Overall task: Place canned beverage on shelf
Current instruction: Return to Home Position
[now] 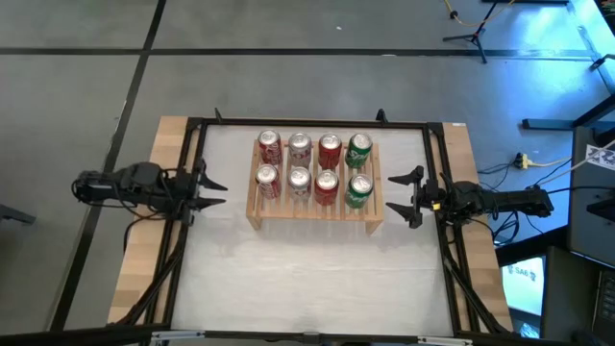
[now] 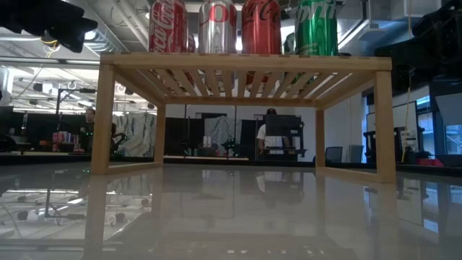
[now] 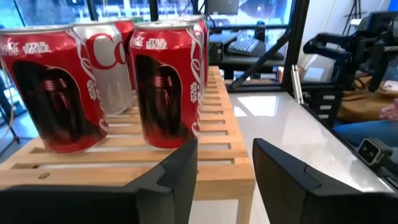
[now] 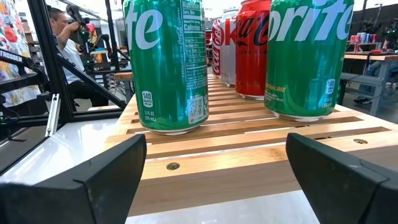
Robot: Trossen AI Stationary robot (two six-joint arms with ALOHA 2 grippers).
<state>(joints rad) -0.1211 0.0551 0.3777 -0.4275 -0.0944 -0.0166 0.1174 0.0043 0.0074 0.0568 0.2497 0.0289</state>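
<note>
The light wooden slatted shelf (image 1: 312, 210) stands on its short side legs on the white tabletop, toward the far side. Several cans stand upright on it in two rows: red and silver ones (image 1: 299, 180) to the left, two green ones (image 1: 360, 189) at the right end. My left gripper (image 1: 219, 193) is open and empty just off the shelf's left end; its wrist view shows its fingers (image 3: 227, 168) before the red cans (image 3: 165, 84). My right gripper (image 1: 392, 193) is open and empty just off the right end, facing the green cans (image 4: 168, 62).
A black frame (image 1: 442, 173) runs round the tabletop, with wooden borders outside it. Bare white table (image 1: 307, 279) lies between the shelf and the near edge. People show in the room beyond the table (image 4: 62, 37).
</note>
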